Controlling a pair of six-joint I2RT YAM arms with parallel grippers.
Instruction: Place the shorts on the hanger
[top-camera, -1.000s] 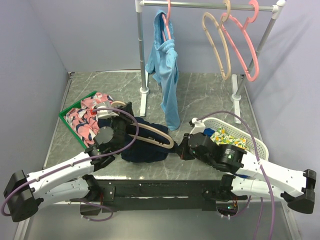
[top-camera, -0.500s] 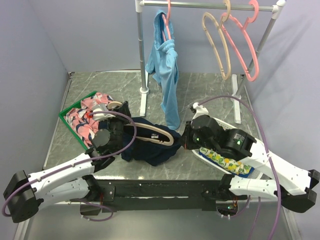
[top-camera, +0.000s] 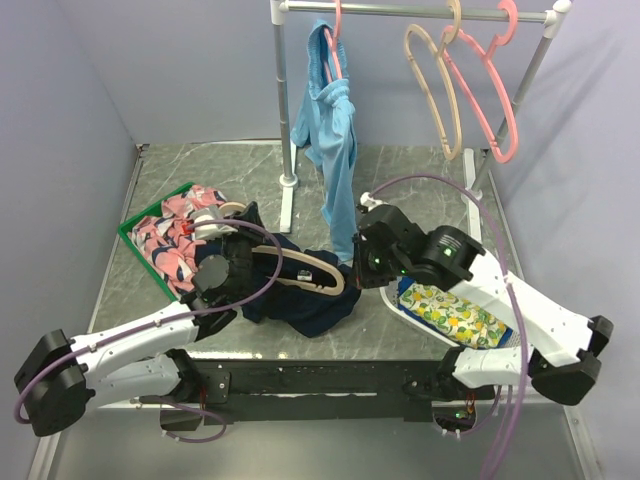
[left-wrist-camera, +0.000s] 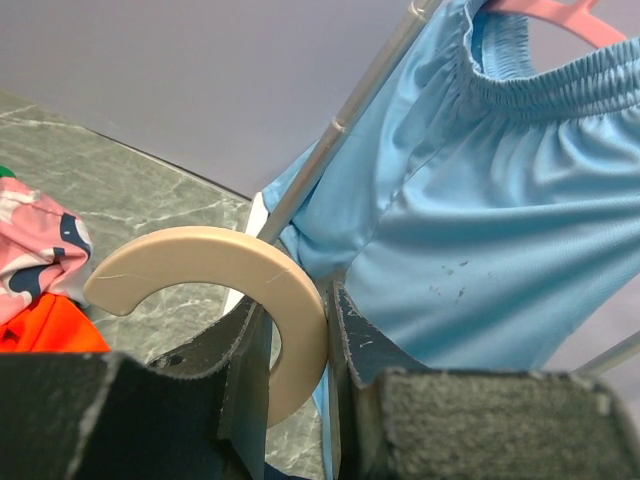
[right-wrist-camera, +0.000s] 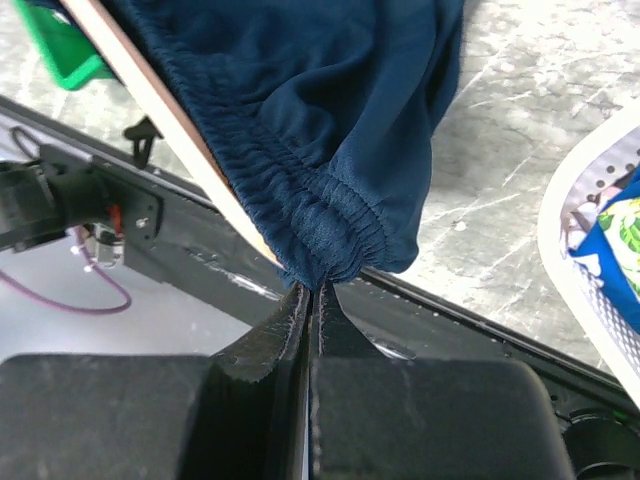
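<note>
The navy shorts (top-camera: 300, 300) lie bunched at the table's front centre, partly draped over the beige hanger (top-camera: 312, 268). My left gripper (top-camera: 236, 252) is shut on the hanger's hook (left-wrist-camera: 200, 255), which sits pinched between the fingers (left-wrist-camera: 298, 340). My right gripper (top-camera: 360, 266) is shut on the shorts' elastic waistband (right-wrist-camera: 330, 230), lifting that edge; its jaws meet at the fabric (right-wrist-camera: 315, 287). In the right wrist view the hanger's arm (right-wrist-camera: 170, 125) runs under the waistband. Most of the hanger's lower part is in plain view.
A rack (top-camera: 288, 120) at the back carries a light-blue garment (top-camera: 332, 130), a beige hanger (top-camera: 436, 90) and pink hangers (top-camera: 492, 100). A green bin (top-camera: 135, 222) of patterned clothes stands at left. A white basket (top-camera: 392, 300) with printed cloth lies under my right arm.
My right arm has risen, pulling the shorts' waistband up along the hanger. The left gripper with the hook has hardly moved.
</note>
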